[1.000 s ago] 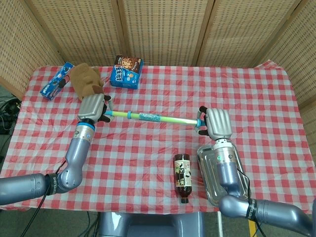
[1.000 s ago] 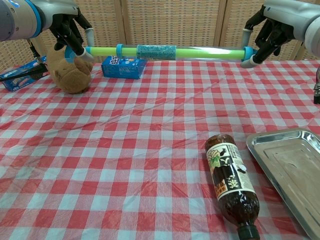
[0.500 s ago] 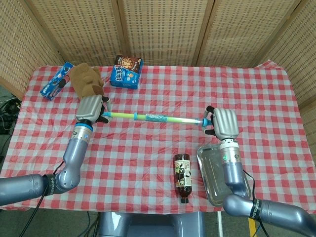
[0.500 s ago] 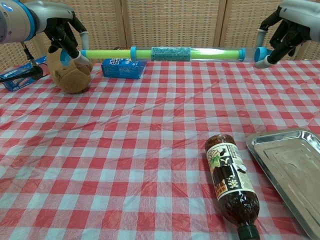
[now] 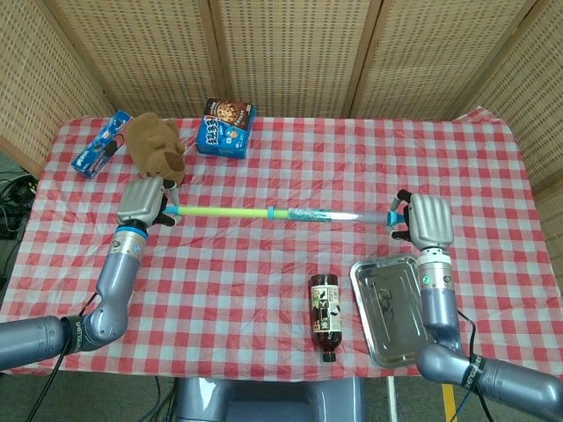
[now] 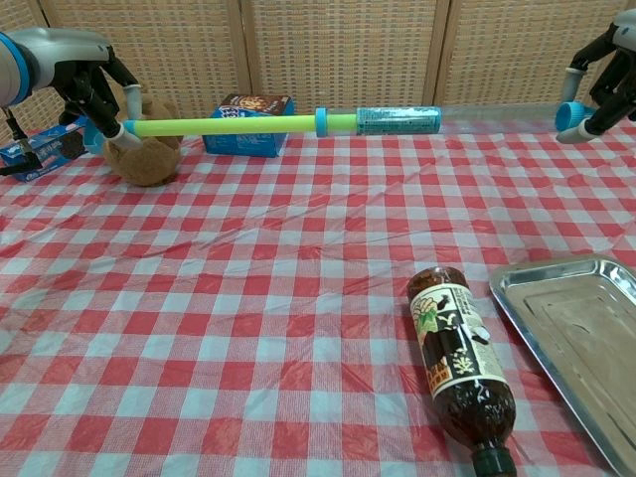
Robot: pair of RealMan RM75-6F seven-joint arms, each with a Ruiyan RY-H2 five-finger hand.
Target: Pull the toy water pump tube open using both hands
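Observation:
The toy water pump tube [image 5: 281, 214] [image 6: 298, 123] hangs level above the checked tablecloth, stretched long: a green rod on the left, a blue collar and teal label in the middle, a clear barrel on the right. My left hand [image 5: 142, 201] [image 6: 94, 91] grips the green rod's end. My right hand [image 5: 426, 220] [image 6: 606, 75] grips the blue cap at the clear end.
A brown bottle [image 5: 325, 316] [image 6: 462, 366] lies on its side beside a metal tray [image 5: 393, 310] [image 6: 584, 338] at the front right. A brown plush toy [image 5: 155, 144] [image 6: 144, 156], a blue snack box [image 5: 226, 126] [image 6: 246, 125] and a blue packet [image 5: 98, 142] [image 6: 40, 149] sit at the back left.
Both hands have moved apart, the left going left and the right going right. The tube has lengthened, with more green rod showing and the blue collar shifted rightward.

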